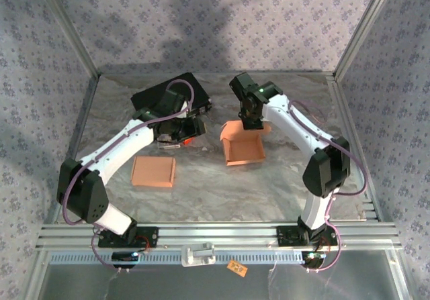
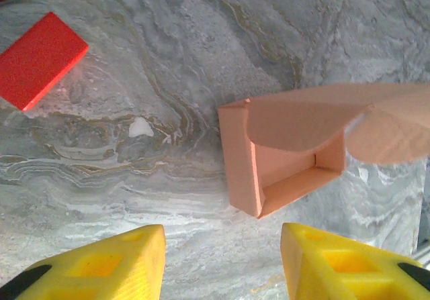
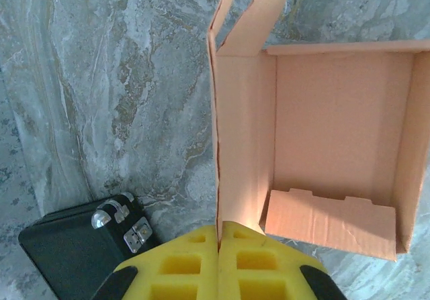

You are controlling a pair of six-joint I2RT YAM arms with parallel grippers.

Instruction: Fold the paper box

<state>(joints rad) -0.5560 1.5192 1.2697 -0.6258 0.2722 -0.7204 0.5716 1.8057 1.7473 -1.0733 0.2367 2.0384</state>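
An orange paper box (image 1: 243, 150) stands open in the middle of the table, its tray facing up. My right gripper (image 3: 219, 231) is shut on the box's upright lid panel (image 3: 243, 139), which runs edge-on away from the fingertips; the tray's inside (image 3: 342, 129) lies to the right of it. From above, the right gripper (image 1: 250, 117) sits over the box's far edge. My left gripper (image 2: 223, 260) is open with nothing between its yellow fingers (image 2: 114, 263). It hovers a little short of the box (image 2: 282, 162), apart from it. From above, the left gripper (image 1: 180, 129) is left of the box.
A flat, closed orange box (image 1: 153, 171) lies at the front left. A black case (image 1: 171, 92) sits at the back behind the left arm, its latch corner (image 3: 80, 246) close to the right gripper. A red block (image 2: 40, 60) lies on the marbled table.
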